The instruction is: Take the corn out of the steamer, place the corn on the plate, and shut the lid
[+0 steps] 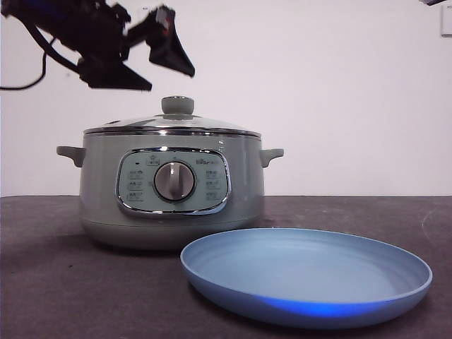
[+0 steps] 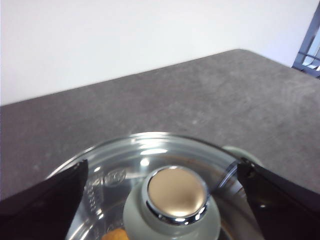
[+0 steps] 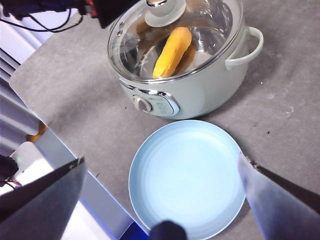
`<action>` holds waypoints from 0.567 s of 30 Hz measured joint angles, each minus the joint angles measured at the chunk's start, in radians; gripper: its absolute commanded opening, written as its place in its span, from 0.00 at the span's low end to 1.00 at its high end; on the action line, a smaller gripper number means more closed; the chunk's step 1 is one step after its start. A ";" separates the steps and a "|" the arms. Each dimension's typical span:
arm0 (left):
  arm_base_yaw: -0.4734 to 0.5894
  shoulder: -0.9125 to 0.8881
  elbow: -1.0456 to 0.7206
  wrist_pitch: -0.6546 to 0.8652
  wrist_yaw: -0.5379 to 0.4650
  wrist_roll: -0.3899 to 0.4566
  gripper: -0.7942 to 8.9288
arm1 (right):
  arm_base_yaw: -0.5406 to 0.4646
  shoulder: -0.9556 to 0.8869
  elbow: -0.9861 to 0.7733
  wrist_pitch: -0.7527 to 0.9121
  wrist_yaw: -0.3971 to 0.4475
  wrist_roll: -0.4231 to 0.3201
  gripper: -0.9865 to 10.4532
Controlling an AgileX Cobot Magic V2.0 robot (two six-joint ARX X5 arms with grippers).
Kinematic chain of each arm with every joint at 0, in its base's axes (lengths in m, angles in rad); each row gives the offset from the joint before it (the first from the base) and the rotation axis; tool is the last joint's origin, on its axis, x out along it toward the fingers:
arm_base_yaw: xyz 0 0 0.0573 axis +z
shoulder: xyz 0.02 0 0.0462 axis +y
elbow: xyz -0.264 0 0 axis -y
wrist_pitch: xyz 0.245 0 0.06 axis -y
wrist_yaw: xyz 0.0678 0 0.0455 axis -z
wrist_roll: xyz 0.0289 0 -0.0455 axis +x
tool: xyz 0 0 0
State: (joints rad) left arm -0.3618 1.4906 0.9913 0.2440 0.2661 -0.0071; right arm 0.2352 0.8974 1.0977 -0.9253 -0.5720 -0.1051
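Pale sage-green round steamer pot (image 1: 99, 191): chrome-framed panel, silver dial, centre frame. Clear glass lid (image 1: 141, 122), steel rim, pale green knob. Yellow-orange corn cob (image 3: 172, 52) under glass. Light-blue shallow plate (image 1: 395, 279), lower right. Dark grey speckled tabletop (image 1: 42, 282). Black gripper (image 1: 141, 60), upper left.

Place: a robot test bench in a lab-like room, not a lived-in kitchen.
Surface: a dark grey speckled desk (image 3: 280, 100) with only three kitchen things on it.
Backdrop: a plain white wall (image 1: 318, 85) behind the desk, bare but for a pale fixture at its upper corner.
Props: a steamer (image 1: 171, 187) under its glass lid (image 1: 173, 121), corn (image 3: 171, 51) inside, and a plate (image 1: 306, 274) in front.
Rig signs: black cables (image 3: 35, 25) beyond the pot in the right wrist view; a blue metal frame (image 2: 309, 47) at the desk's far edge, past the left jaws.
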 measured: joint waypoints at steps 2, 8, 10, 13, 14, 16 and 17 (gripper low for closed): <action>-0.004 0.021 0.000 0.006 -0.003 0.002 0.60 | 0.000 0.000 0.000 -0.003 0.000 0.000 0.53; -0.014 0.083 0.000 0.013 -0.016 0.007 0.60 | 0.000 0.000 0.000 -0.003 0.000 0.000 0.53; -0.020 0.097 0.000 0.013 -0.031 0.007 0.60 | 0.000 0.000 0.000 -0.003 0.000 0.000 0.53; -0.030 0.099 0.000 0.014 -0.048 0.008 0.59 | 0.000 0.000 0.000 -0.003 0.000 0.000 0.53; -0.033 0.099 0.000 0.014 -0.055 0.008 0.56 | 0.000 0.000 0.000 -0.003 0.000 0.000 0.53; -0.040 0.099 0.000 0.015 -0.074 0.008 0.41 | 0.000 0.000 0.000 -0.003 0.000 0.000 0.53; -0.041 0.098 0.000 0.015 -0.075 0.008 0.34 | 0.000 0.000 0.000 -0.003 0.000 0.000 0.53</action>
State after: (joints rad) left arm -0.4026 1.5890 0.9913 0.2588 0.1909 0.0010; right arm 0.2352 0.8974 1.0977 -0.9283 -0.5720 -0.1051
